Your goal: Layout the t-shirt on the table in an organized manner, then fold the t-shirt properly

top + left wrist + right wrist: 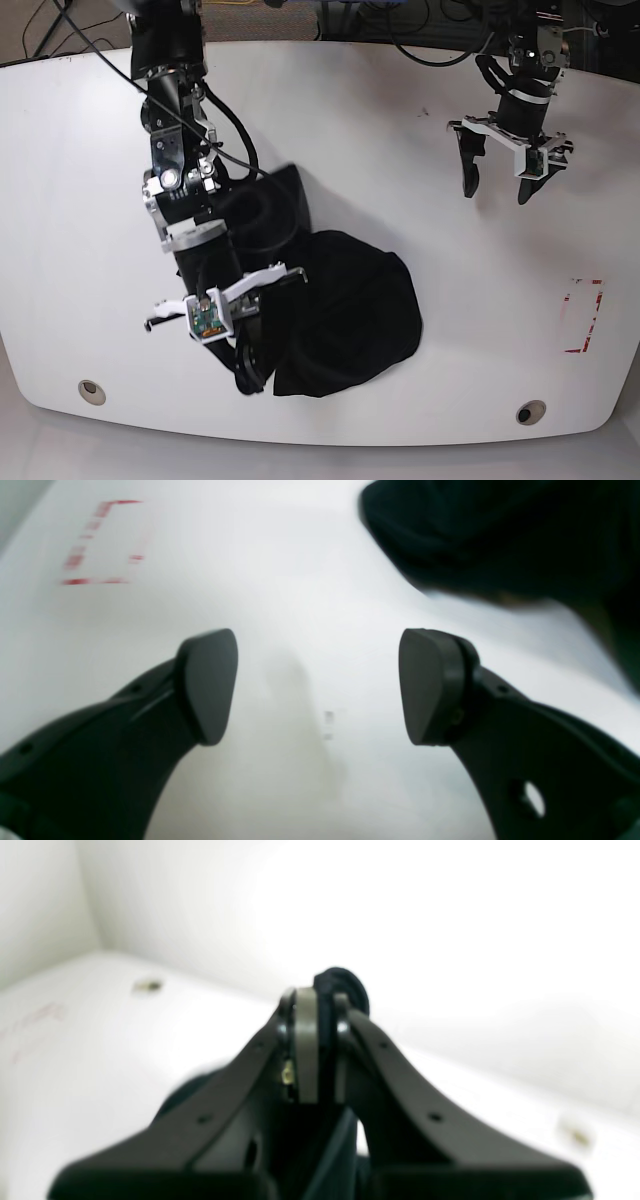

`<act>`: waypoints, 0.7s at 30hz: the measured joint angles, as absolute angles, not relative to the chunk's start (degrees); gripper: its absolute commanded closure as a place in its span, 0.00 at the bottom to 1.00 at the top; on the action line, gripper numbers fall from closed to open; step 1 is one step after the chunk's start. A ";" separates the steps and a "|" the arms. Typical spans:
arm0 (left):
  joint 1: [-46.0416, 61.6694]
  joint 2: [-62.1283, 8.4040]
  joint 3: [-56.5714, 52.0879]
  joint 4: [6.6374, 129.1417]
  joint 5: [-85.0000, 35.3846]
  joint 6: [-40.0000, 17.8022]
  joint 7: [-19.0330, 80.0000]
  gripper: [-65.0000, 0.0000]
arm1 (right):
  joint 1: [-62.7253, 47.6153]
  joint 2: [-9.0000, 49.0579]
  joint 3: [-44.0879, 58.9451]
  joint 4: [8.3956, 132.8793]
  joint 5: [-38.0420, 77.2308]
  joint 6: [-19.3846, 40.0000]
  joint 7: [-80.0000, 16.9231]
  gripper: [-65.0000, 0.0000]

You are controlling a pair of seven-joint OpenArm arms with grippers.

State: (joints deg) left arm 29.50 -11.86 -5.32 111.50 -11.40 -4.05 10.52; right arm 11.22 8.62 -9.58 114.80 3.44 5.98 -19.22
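Note:
The black t-shirt (350, 310) lies crumpled in a heap on the white table (400, 120), near its front middle. My right gripper (248, 378) hangs at the heap's left edge, shut on a fold of the cloth. The right wrist view shows that black fold (342, 985) pinched between the closed pads of the right gripper (325, 1007). My left gripper (495, 193) hovers open over bare table at the back right, well away from the shirt. In the left wrist view its fingers (210, 685) stand wide apart with nothing between them, and the t-shirt (500, 535) fills the upper right corner.
A red-marked rectangle (585, 315) sits near the table's right edge, also visible as the red outline (100, 542) in the left wrist view. Two grommet holes (91, 391) (530, 412) lie along the front edge. Cables trail from behind the back edge.

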 measured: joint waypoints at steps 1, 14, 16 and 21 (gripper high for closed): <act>29.26 -11.81 -5.19 111.39 -11.40 -4.03 10.92 0.26 | 12.51 8.64 -9.61 114.80 3.46 6.07 -19.20 1.00; 24.03 -10.87 -3.38 108.92 -11.38 -3.90 10.70 0.26 | 27.16 8.75 -9.72 114.93 3.27 6.26 -19.14 1.00; 22.70 -9.76 -3.53 108.29 -11.35 -3.31 10.74 0.26 | 29.02 8.75 -9.69 115.04 3.27 6.22 -19.16 1.00; 18.70 -7.77 -2.98 106.37 -11.35 -3.66 10.76 0.26 | 33.80 8.71 -9.85 115.15 3.44 6.48 -19.16 1.00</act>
